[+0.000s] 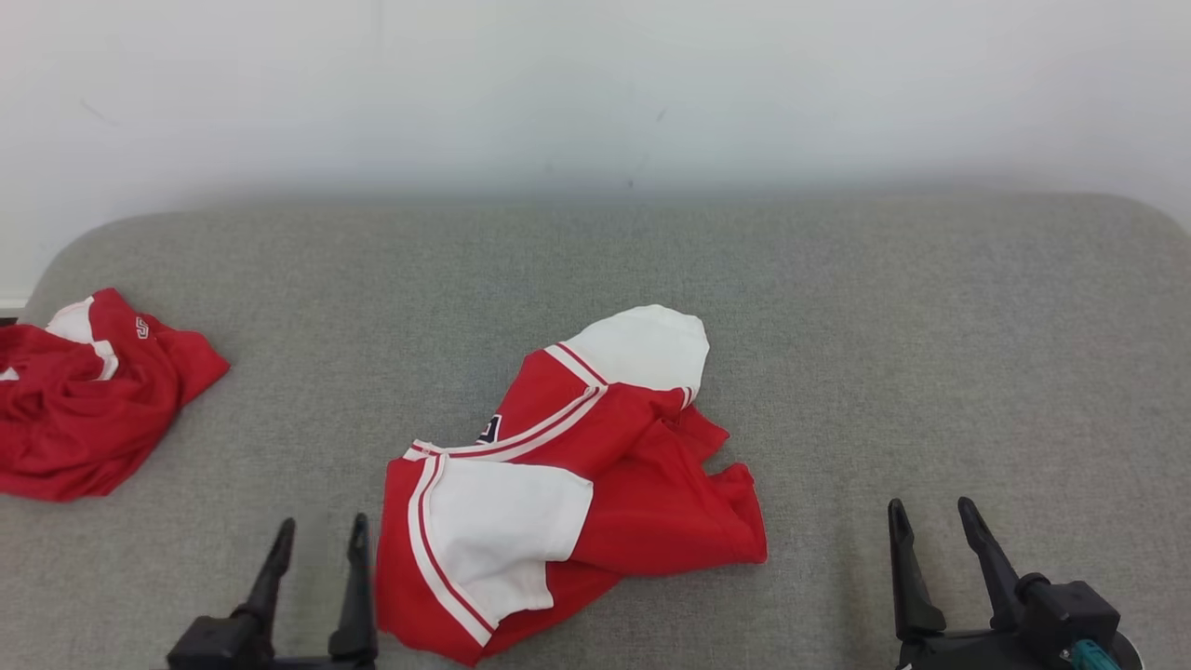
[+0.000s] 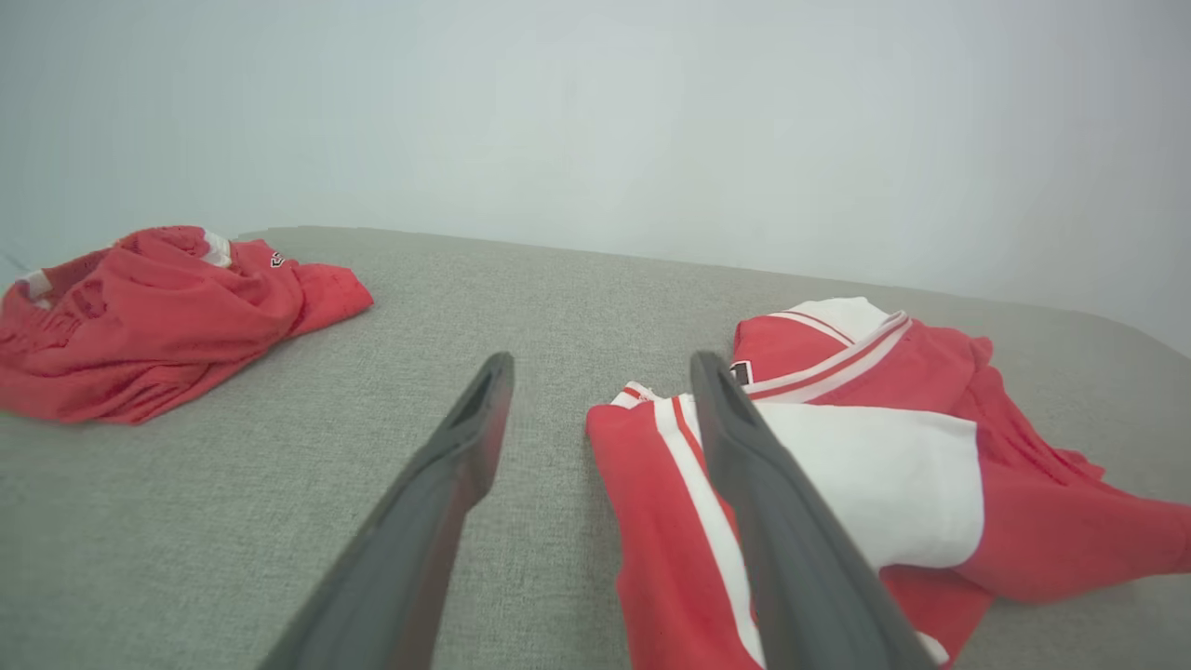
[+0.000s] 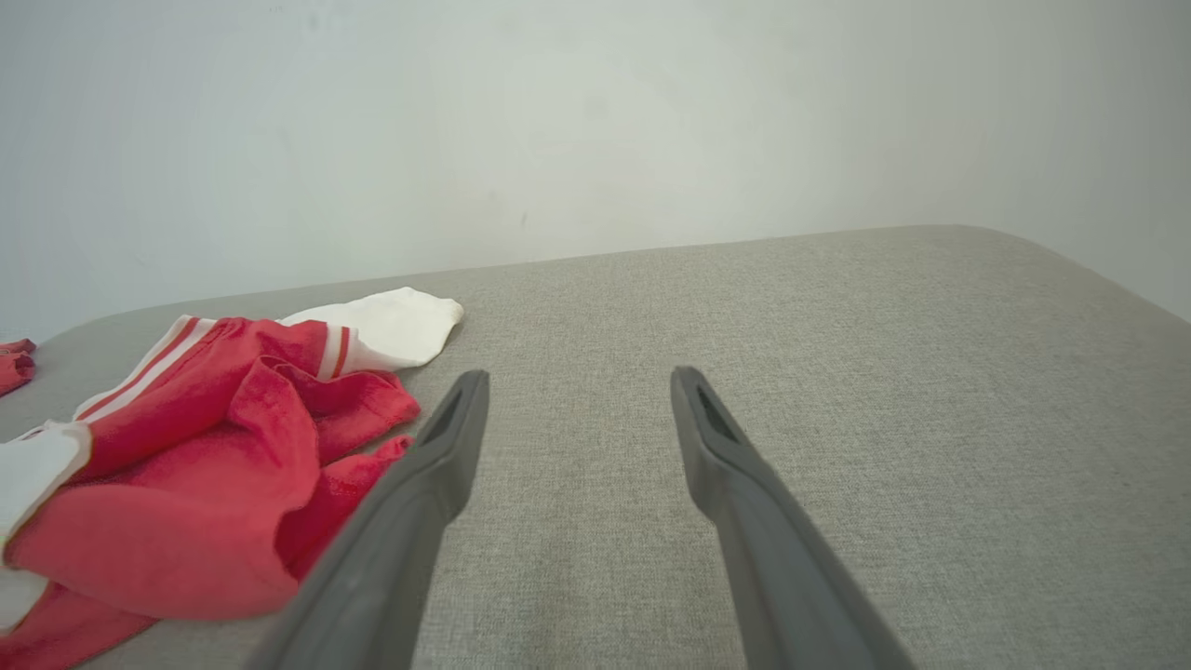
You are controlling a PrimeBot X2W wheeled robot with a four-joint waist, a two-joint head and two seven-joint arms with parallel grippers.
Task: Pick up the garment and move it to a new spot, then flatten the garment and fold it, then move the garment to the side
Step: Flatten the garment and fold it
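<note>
Item: crumpled red-and-white fabric garment with striped trim (image 1: 642,502), lying on grey woven fabric surface (image 1: 837,326). It is just right of the left gripper (image 1: 321,529) fingers and well left of the right gripper (image 1: 930,510) fingers. Both finger pairs spread wide, holding nothing. Dark patch (image 1: 490,428) on garment: unreadable. Second crumpled red garment (image 1: 93,409), far left of the left fingers; white mark illegible.

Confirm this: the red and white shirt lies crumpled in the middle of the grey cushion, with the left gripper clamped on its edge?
No. The left gripper is open, not clamped: the left wrist view shows its fingers apart with cushion and part of the shirt visible between them. The shirt does lie crumpled mid-cushion.
</note>
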